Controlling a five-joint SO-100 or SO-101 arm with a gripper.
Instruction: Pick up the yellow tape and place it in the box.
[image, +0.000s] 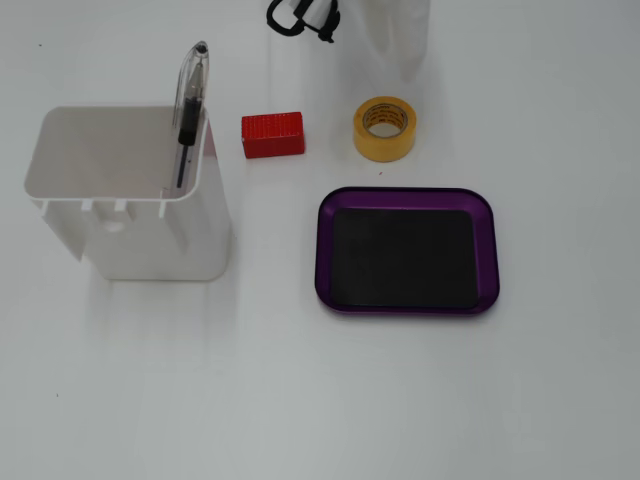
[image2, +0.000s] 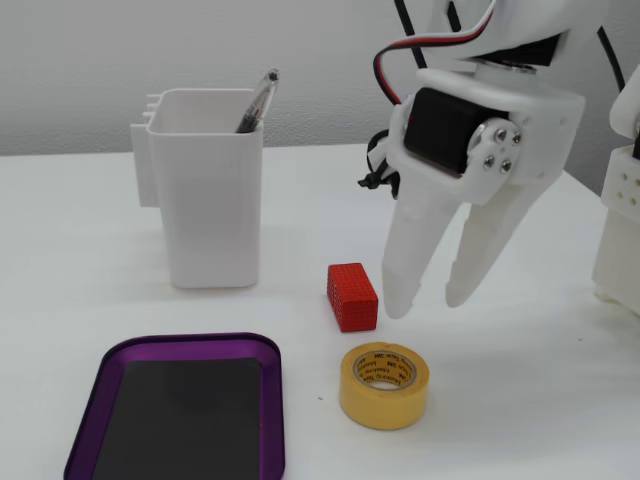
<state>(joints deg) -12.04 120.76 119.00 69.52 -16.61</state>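
Hovering gripper (image2: 428, 300), fingers apart, above yellow tape (image2: 384, 385) | tape flat on worktop (image2: 520, 400), beside red block (image2: 351, 297) | box (image2: 271, 420) holds a pen

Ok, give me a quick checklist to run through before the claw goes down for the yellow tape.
1. Claw open: ok, its two fingers are spread with nothing between them.
2. Yellow tape free to grab: ok, it lies flat on the table, hole up, untouched.
3. Claw lined up over the tape: not ok, the fingertips hang above and behind it.
4. Red block clear of the tape: ok, there is a gap, though the left fingertip is close to the block.
5. Purple tray empty: ok, only its black mat shows.
6. White container with the pen out of the way: ok.
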